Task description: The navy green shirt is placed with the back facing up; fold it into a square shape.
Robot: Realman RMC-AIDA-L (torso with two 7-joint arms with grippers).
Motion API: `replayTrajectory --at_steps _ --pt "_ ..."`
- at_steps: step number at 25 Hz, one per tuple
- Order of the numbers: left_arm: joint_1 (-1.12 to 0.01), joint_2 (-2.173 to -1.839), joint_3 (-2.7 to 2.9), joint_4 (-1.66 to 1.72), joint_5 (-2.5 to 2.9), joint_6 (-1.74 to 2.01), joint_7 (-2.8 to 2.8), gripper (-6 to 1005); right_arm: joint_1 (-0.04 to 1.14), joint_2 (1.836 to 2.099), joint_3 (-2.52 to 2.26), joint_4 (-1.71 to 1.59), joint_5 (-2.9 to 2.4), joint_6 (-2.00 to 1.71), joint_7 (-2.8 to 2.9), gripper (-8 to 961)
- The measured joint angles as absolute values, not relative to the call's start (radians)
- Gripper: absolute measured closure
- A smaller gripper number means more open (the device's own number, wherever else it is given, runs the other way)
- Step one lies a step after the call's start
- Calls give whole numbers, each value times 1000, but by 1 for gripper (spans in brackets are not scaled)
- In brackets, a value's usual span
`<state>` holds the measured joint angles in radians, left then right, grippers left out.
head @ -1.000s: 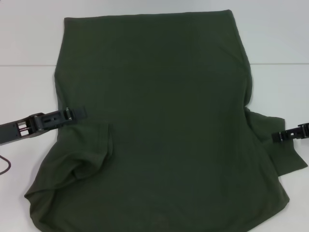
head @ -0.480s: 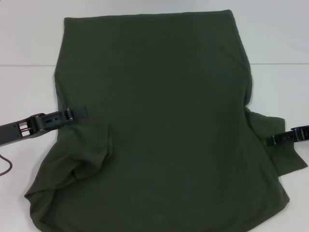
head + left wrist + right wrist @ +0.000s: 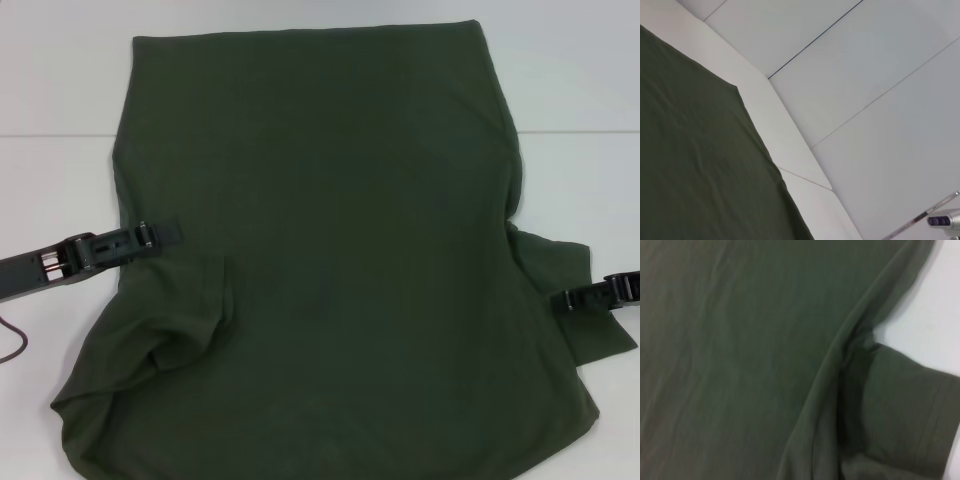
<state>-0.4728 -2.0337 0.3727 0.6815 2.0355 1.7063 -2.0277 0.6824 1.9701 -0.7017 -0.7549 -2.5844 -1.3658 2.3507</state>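
The navy green shirt (image 3: 330, 250) lies spread flat and covers most of the table in the head view. Its left sleeve (image 3: 185, 320) is folded inward onto the body, while its right sleeve (image 3: 590, 330) sticks out to the right. My left gripper (image 3: 160, 233) lies low at the shirt's left edge, with its tip on the fabric. My right gripper (image 3: 565, 299) hovers over the right sleeve near the picture's edge. The left wrist view shows the shirt (image 3: 690, 150) and its straight edge. The right wrist view is filled by the shirt (image 3: 740, 340) and the sleeve (image 3: 905, 410).
The white table (image 3: 60, 80) shows to the left, to the right and behind the shirt, with a seam line across it. A thin dark cable (image 3: 14, 340) curls at the left edge. The shirt's near hem runs past the bottom of the head view.
My right gripper has moved a little to the left and slightly down along the sleeve. The left gripper has not moved. The shirt has not changed shape.
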Motion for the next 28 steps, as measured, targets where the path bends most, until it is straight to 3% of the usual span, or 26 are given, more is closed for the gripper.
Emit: replayTrajectory --at_steps 18,21,26,28 --pt "-467 -2044 373 681 2036 1695 -2026 112 692 1973 -696 -738 -2567 -1339 2375 196" --pt "-466 -2044 373 681 2033 1695 -2026 112 688 1972 -696 -740 -2570 -1339 2383 413" --pt "-463 -2043 373 681 2021 1698 -2026 112 680 1966 -693 -742 -2572 -1327 2387 652" --pt "-463 -2043 373 681 2020 1699 -2026 112 676 1965 -696 -739 -2573 -1318 2387 696"
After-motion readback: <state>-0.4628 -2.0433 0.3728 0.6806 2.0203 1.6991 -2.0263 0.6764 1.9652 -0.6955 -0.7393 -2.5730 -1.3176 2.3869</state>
